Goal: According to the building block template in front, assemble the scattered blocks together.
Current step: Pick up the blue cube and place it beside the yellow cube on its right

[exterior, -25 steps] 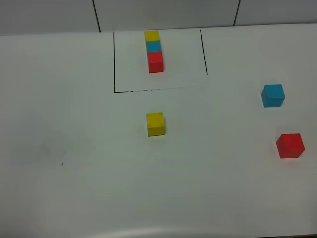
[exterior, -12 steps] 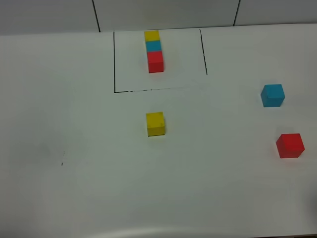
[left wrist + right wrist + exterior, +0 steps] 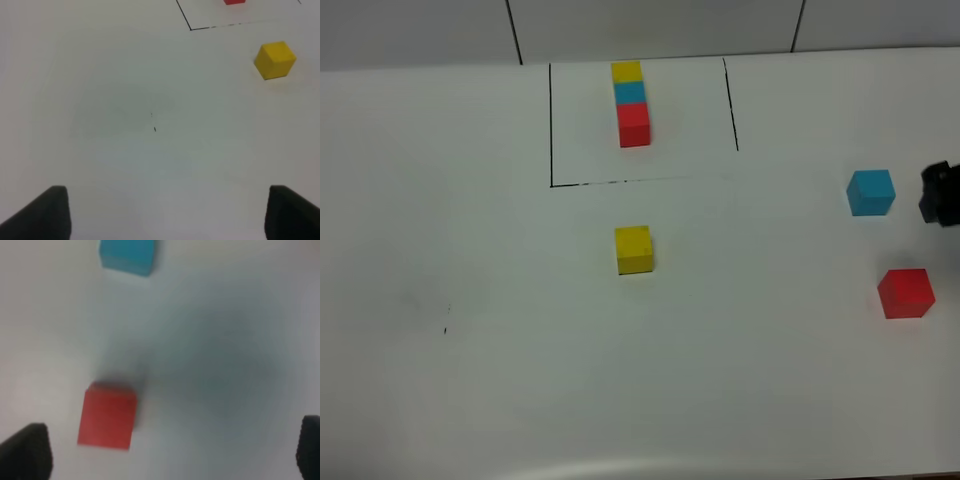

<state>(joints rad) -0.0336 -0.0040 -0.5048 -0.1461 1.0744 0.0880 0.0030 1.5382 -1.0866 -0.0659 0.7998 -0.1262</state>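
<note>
The building block template [image 3: 632,103], a joined yellow, cyan-blue and red row, sits inside a black drawn outline [image 3: 551,130] at the far middle. The loose yellow cube [image 3: 634,249] lies just in front of the outline and also shows in the left wrist view [image 3: 275,60]. The loose cyan-blue cube [image 3: 871,192] and the loose red cube [image 3: 906,292] lie at the right, apart from each other. My right gripper [image 3: 941,195] shows at the right edge beside the cyan-blue cube. It is open and empty [image 3: 167,447] above the red cube [image 3: 107,418]. My left gripper [image 3: 170,212] is open, empty and far from the yellow cube.
The white table [image 3: 470,300] carries a small dark speck at the left [image 3: 446,330]. A wall with dark seams [image 3: 515,30] runs along the far edge.
My right gripper has come into the exterior high view at the right edge, beside the cyan-blue cube. The cubes and the template have not moved.
</note>
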